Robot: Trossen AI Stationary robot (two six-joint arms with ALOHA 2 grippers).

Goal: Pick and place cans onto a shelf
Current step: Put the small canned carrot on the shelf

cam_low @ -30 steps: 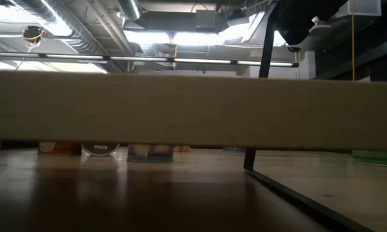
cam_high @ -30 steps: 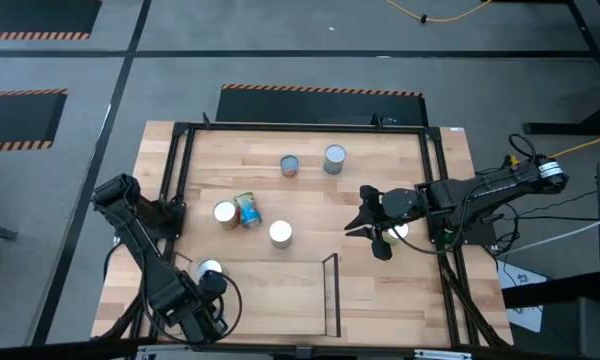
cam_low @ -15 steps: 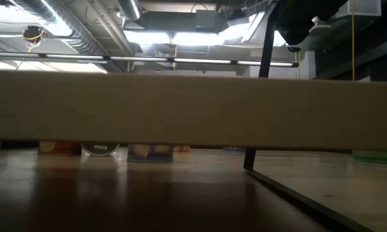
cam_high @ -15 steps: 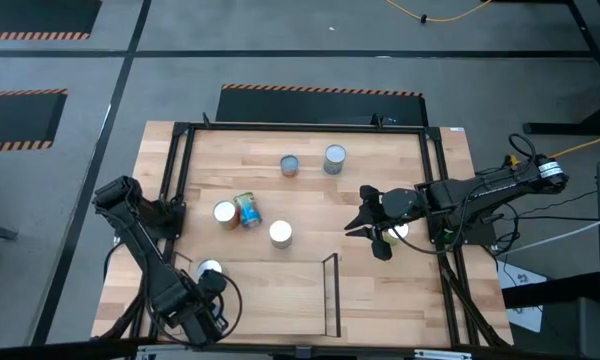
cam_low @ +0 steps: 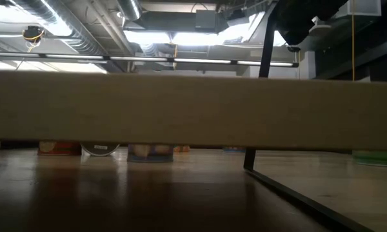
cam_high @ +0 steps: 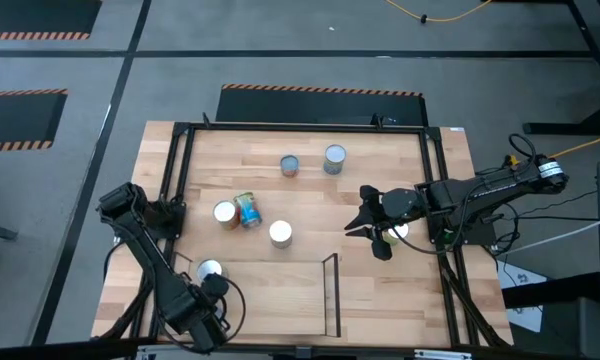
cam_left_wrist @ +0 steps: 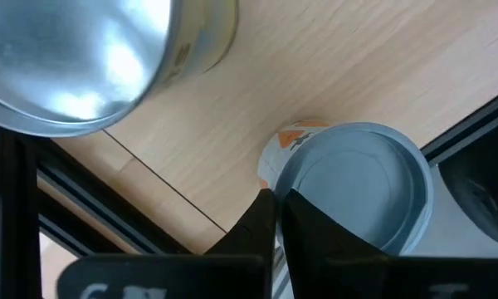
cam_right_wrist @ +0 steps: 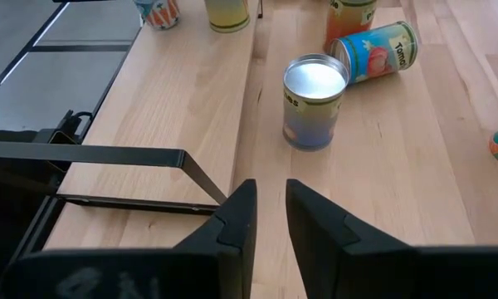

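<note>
Tabletop point(cam_high: 310, 300) carries scattered cans point(cam_high: 280, 234); left hand point(cam_high: 208, 287) pinched together and right hand point(cam_high: 365, 224) partly open.

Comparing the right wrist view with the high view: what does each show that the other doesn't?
Only the right wrist view shows the tipped blue-labelled can's label print. Only the high view shows both arms, the left gripper at the table's near-left corner close to a white-topped can, and two cans at the far side. Both show the upright can mid-table and the black rail ahead of the right gripper.
</note>
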